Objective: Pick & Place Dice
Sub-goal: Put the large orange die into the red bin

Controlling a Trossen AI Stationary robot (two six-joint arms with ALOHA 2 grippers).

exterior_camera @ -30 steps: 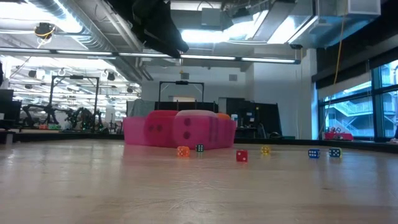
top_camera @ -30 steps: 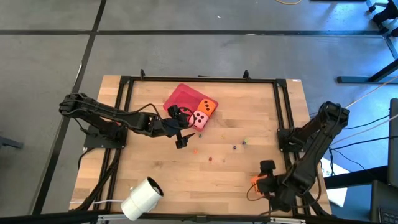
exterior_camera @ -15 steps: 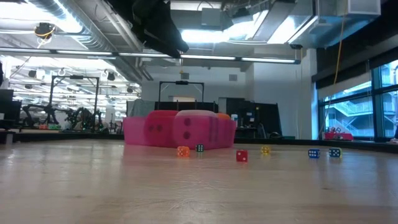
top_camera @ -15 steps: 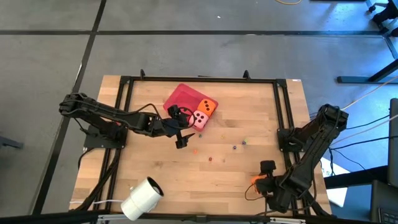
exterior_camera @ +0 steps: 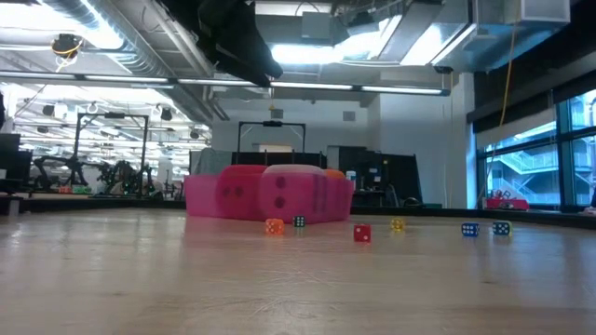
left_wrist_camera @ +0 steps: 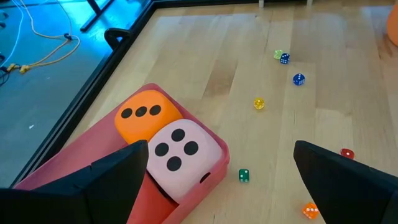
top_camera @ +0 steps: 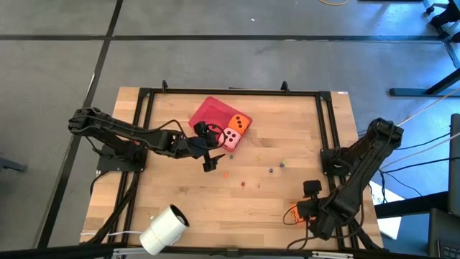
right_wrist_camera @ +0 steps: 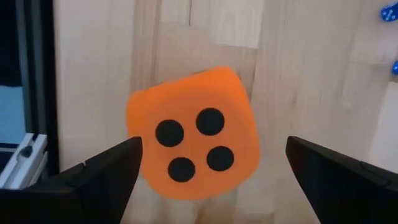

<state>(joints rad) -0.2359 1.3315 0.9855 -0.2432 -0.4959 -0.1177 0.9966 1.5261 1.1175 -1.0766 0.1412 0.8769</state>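
We see the left gripper (top_camera: 209,149) spread wide just beside the red tray (top_camera: 208,111), where an orange die (left_wrist_camera: 147,114) and a pink die (left_wrist_camera: 180,152) sit touching. The right gripper (right_wrist_camera: 211,186) hangs wide open over another orange die (right_wrist_camera: 193,132) near the table's (top_camera: 287,194) front right corner.

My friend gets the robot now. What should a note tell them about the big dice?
Left tool: open, empty, beside the red tray.
Right tool: open, empty, above an orange die lying on the table near its right front corner.
Done: an orange die and the pink die sit in the tray.
Left: grab the loose orange die and move it to the tray. A red big die is not clearly visible.
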